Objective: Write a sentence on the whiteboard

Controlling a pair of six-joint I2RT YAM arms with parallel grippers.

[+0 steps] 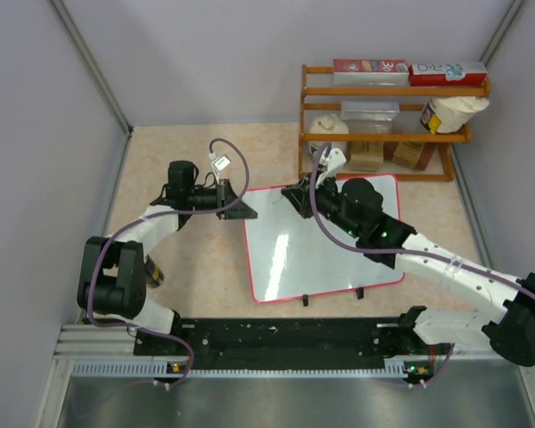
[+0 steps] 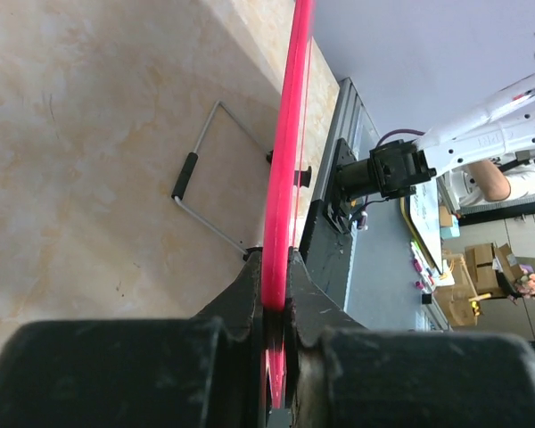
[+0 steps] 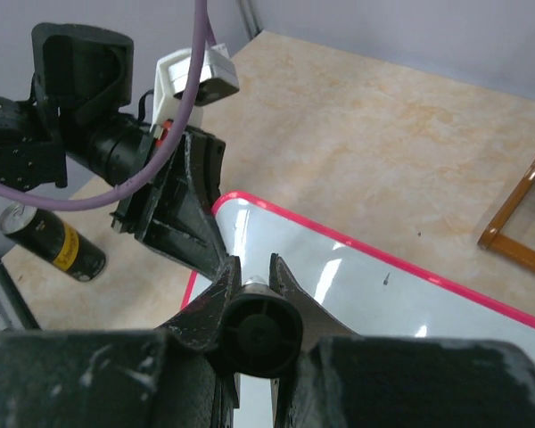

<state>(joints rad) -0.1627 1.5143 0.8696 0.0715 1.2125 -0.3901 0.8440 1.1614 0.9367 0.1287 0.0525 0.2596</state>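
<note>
Beige marbled table (image 1: 187, 276), grey walls all round. From the top camera, a brown wooden rack (image 1: 383, 138) with boxes and jars sits at the far right. The large glossy white whiteboard with a thin red rounded-corner frame (image 1: 303, 259) stands propped up mid-table, leaning back, its two little black feet on the near edge. The left gripper (image 1: 241, 209) is at the board's far-left corner. The right gripper (image 1: 296, 198) is over the far edge, just beside it.

Left wrist cam: the fingers are closed right down on the red frame, which runs away edge-on between them. A bent grey wire stand with a black grip (image 2: 185, 176) juts from the board's back to the left of that edge. The corner is lifted off the table.

Right wrist cam: the jaws are pinched tight around a black round-barrelled pen (image 3: 263, 334), seen butt-end on, above the board's far-left corner. The left gripper's on the frame just beyond it. A black can with a yellow band (image 3: 58, 245) stands on the table further left.
</note>
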